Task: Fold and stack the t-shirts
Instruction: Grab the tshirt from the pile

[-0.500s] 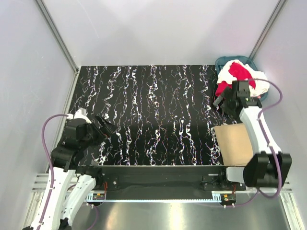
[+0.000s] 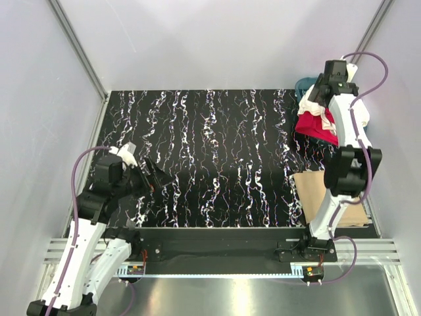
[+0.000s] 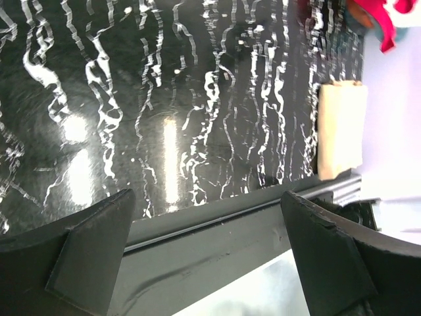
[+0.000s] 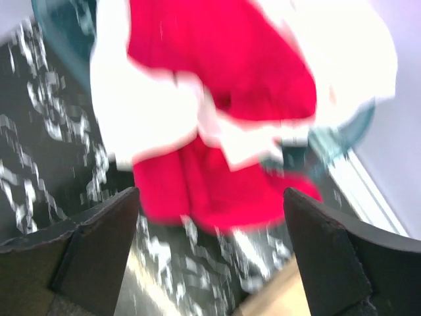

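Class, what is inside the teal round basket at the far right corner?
A heap of soft cloth t-shirts, bright red and cream-white, fills the teal round basket and spills over its rim. The basket's floor and anything beneath the heap are covered.

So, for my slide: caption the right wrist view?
Open right hand over red and white t-shirts spilling from teal basket.

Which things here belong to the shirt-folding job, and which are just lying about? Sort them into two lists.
Job in hand:
- red t-shirt, spilling over the basket's edge
- cream-white t-shirts, heaped with it

Just lying about:
- teal basket, holding the heap
- tan cardboard sheet, flat at the table's near right
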Motion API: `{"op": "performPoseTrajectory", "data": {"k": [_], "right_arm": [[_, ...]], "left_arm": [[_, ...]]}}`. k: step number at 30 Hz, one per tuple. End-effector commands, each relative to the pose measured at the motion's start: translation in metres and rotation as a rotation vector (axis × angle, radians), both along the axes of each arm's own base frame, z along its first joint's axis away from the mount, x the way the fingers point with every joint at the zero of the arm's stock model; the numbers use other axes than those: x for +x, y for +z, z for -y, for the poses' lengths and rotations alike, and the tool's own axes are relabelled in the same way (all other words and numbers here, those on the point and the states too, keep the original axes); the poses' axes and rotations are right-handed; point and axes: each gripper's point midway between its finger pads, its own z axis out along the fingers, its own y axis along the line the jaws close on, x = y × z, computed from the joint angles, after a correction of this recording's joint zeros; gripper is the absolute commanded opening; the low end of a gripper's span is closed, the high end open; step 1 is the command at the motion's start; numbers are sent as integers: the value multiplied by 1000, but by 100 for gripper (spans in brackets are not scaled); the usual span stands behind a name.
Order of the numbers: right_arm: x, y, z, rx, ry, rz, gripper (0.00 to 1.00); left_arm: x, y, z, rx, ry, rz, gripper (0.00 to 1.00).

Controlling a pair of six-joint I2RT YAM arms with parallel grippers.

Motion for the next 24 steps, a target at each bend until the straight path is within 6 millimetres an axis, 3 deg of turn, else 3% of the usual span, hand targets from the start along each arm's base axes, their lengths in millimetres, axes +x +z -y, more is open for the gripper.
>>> {"op": "performPoseTrajectory", "data": {"k": [1, 3, 5, 7, 12, 15, 24], "right_arm": [[32, 0, 30, -37, -16, 18, 90], [57, -10, 33, -7, -4, 35, 85], [76, -14, 40, 8, -22, 67, 68], [86, -15, 47, 9, -30, 83, 66], [114, -17, 67, -15, -29, 133, 70], [112, -29, 87, -6, -83, 131, 75], [121, -72, 97, -9, -83, 72, 75]], "left_arm": [[7, 33, 11, -30, -93, 137, 98], [7, 33, 12, -25, -106, 144, 97], [8, 34, 11, -12, -117, 155, 96], [9, 35, 13, -8, -136, 161, 92], [11, 31, 13, 12, -149, 163, 87], [11, 23, 13, 14, -150, 139, 86], [17, 8, 13, 23, -146, 120, 86]]}}
